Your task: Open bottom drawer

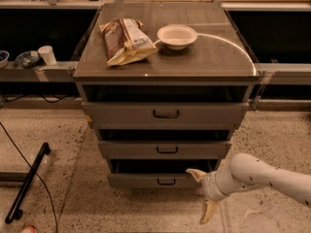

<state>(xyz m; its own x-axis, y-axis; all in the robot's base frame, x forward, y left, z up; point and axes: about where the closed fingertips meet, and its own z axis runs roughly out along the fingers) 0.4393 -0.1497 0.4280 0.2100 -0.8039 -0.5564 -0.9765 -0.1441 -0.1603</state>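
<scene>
Judging from position, the reach was the step in hand: the gripper (203, 193) hung at the right end of the bottom drawer (141, 180), lowest of three, jaws spread and grasping nothing, and the next move called for shifting left onto the handle (166, 181).

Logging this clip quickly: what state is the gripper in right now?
Gripper: open, holding nothing, low beside the right end of the bottom drawer front.
</scene>
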